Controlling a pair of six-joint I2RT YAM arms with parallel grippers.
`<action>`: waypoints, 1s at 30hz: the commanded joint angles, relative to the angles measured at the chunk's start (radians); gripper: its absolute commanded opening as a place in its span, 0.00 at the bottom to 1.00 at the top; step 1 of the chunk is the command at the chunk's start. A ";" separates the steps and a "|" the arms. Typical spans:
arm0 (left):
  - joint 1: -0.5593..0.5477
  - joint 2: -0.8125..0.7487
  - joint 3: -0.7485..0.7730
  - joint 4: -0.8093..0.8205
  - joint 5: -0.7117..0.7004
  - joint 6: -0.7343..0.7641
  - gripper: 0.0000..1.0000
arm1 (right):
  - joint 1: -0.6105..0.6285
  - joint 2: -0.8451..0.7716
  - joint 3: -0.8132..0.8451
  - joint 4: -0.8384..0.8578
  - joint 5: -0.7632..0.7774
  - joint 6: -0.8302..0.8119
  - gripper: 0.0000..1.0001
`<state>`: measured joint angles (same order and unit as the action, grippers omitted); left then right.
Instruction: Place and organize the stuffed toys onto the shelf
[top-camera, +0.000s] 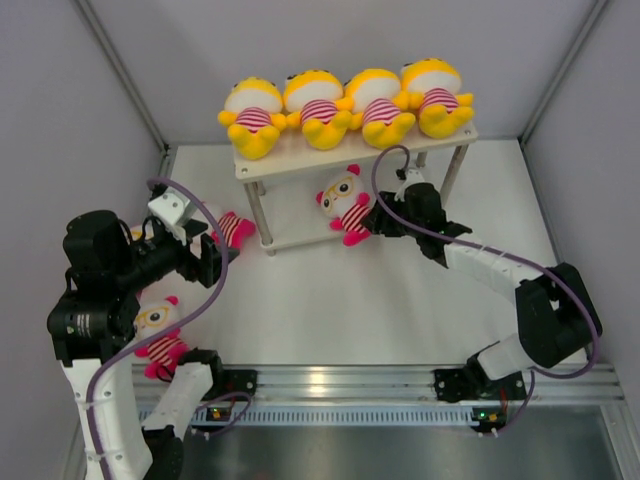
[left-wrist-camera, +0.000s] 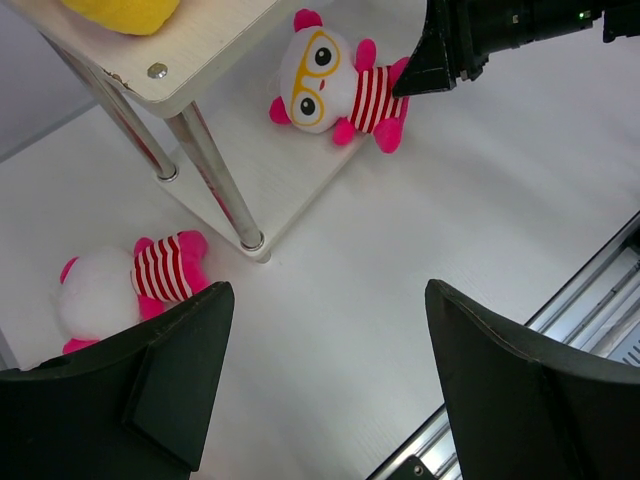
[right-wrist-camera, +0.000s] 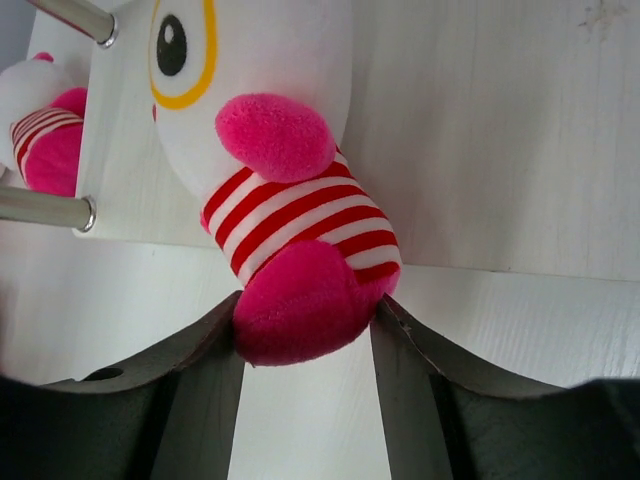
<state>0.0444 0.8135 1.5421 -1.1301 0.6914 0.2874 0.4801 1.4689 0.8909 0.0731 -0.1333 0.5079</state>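
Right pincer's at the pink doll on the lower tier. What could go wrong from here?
1. One foot of the pink doll sits between the fingers of the right pincer and overhangs the front edge of the lower board; pulling back could drag it off.
2. It lies diagonally, so it may crowd later dolls.
3. The second pink doll, on the table, lies near a shelf leg; the open left pincer could clip that leg going for it.

Yellow dolls (top-camera: 312, 105) and pink dolls (left-wrist-camera: 340, 85) wear red-and-white striped shirts; the pink have white faces (yellow rings around eyes); the shelf (top-camera: 300, 160) is whitish.
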 joint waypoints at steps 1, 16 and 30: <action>0.000 -0.005 -0.004 0.030 0.025 0.006 0.83 | -0.014 0.008 -0.001 0.129 0.063 0.027 0.51; 0.000 -0.013 -0.028 0.029 0.049 0.004 0.84 | -0.011 0.013 -0.125 0.281 0.237 0.105 0.00; 0.000 -0.019 -0.034 0.027 0.039 0.004 0.84 | -0.041 -0.059 -0.179 0.344 0.512 0.238 0.00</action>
<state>0.0444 0.8047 1.5143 -1.1294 0.7204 0.2874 0.4660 1.3926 0.6628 0.3737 0.3134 0.7151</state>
